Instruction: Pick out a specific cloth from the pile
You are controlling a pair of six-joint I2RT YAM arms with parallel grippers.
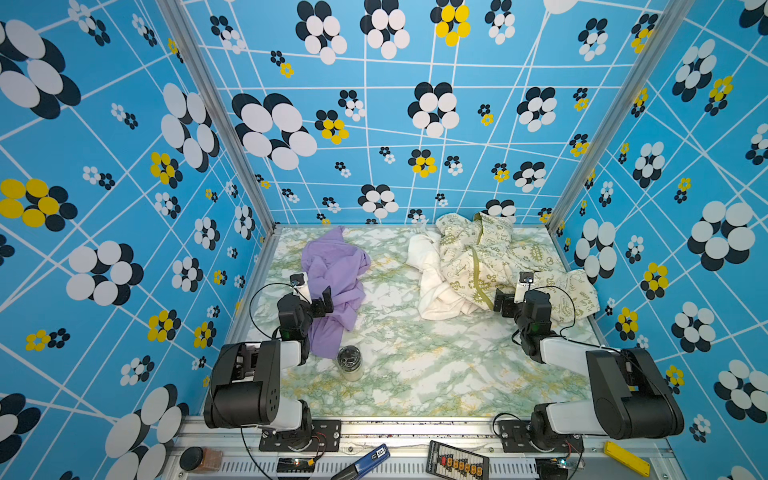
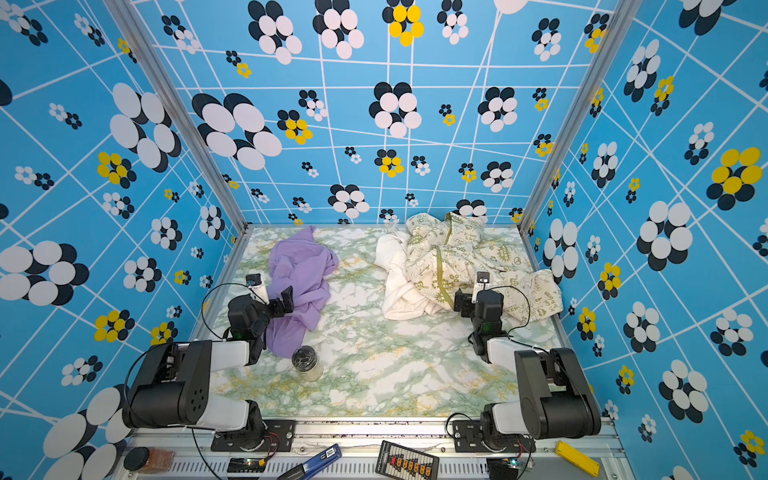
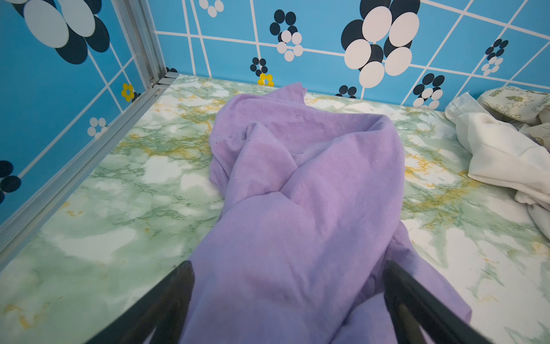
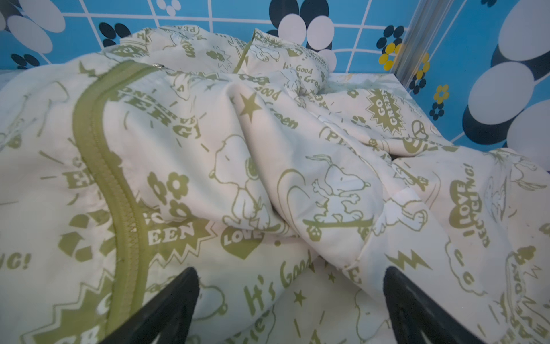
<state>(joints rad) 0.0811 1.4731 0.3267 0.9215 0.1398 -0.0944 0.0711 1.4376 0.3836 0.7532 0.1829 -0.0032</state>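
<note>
The lavender cloth (image 1: 332, 266) (image 2: 301, 262) lies crumpled and alone on the left of the marble table, apart from the pile. My left gripper (image 1: 319, 302) (image 2: 281, 302) (image 3: 288, 265) stands open over its near part, with purple fabric lying between the spread fingers. The pile (image 1: 478, 266) (image 2: 440, 266) sits at the back right: a cream cloth (image 1: 498, 249) (image 4: 268, 149) with green print and olive trim on a plain white cloth (image 1: 432, 286) (image 3: 491, 149). At the pile's near edge my right gripper (image 1: 504, 305) (image 2: 462, 301) (image 4: 290, 270) is open, the cream cloth under its fingers.
A small jar (image 1: 350, 363) (image 2: 306, 363) with a dark lid stands by the purple cloth's near end, close to the left arm. Blue patterned walls (image 1: 374, 124) enclose the table on three sides. A remote (image 1: 457, 459) and tools lie on the front rail.
</note>
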